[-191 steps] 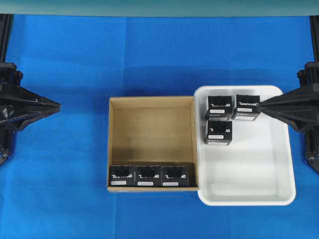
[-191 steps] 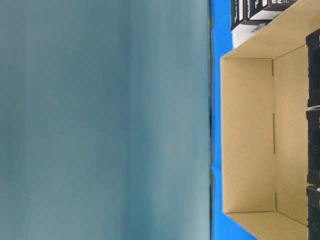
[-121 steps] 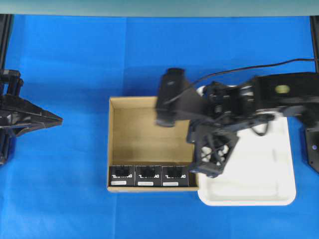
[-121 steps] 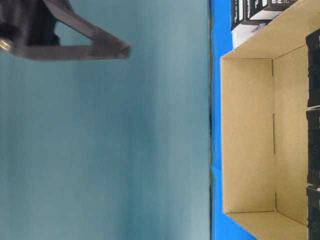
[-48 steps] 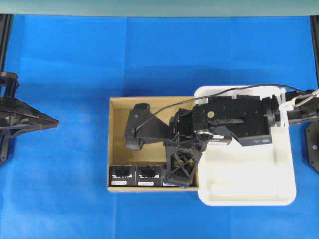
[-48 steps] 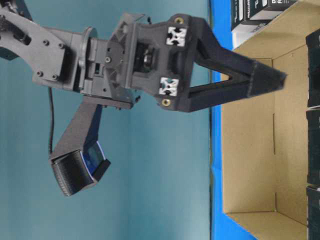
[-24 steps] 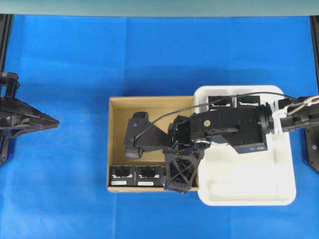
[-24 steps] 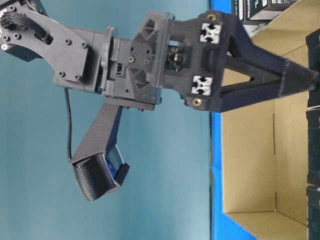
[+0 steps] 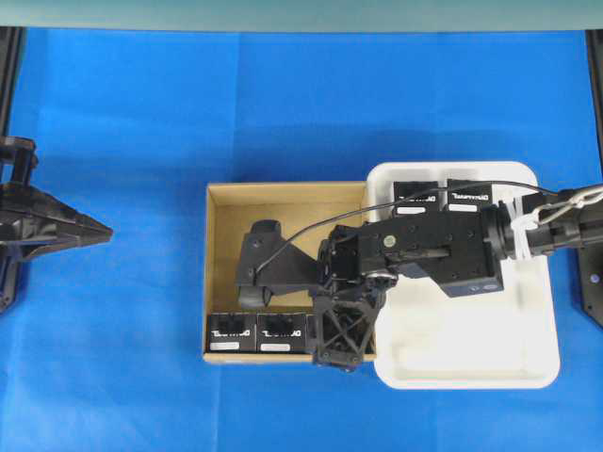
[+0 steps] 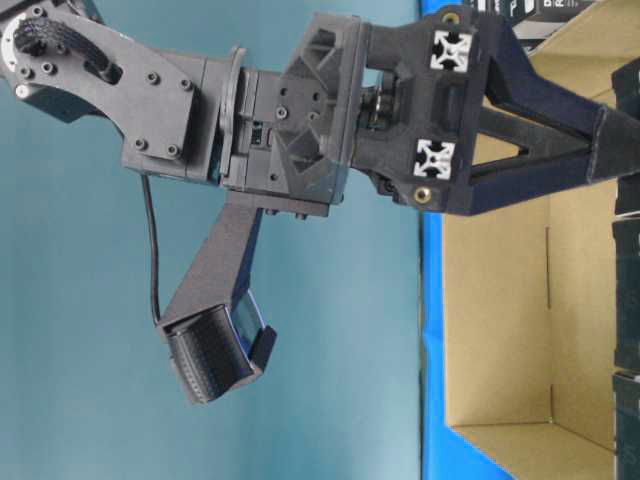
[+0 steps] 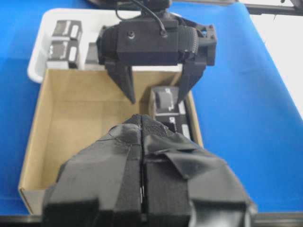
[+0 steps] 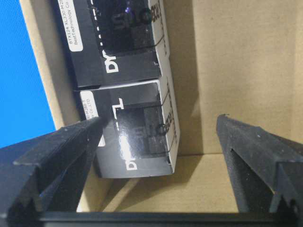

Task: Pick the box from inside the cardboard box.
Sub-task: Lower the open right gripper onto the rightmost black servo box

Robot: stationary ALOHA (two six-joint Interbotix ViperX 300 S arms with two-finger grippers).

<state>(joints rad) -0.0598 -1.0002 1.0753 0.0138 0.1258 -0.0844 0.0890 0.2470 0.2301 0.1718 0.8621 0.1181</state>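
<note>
Now, surface: blue cloth over the table, teal wall behind.
Cardboard box: beside white tray.
Box: end of the black row along the cardboard box's near wall.
Right gripper: jaws spread wide, straddling that box, holding nothing.
Left gripper: fingers pressed together, parked aside.

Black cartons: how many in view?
6: two along one cardboard box wall, one beneath the right gripper, three in the tray. The arm may hide others.
</note>
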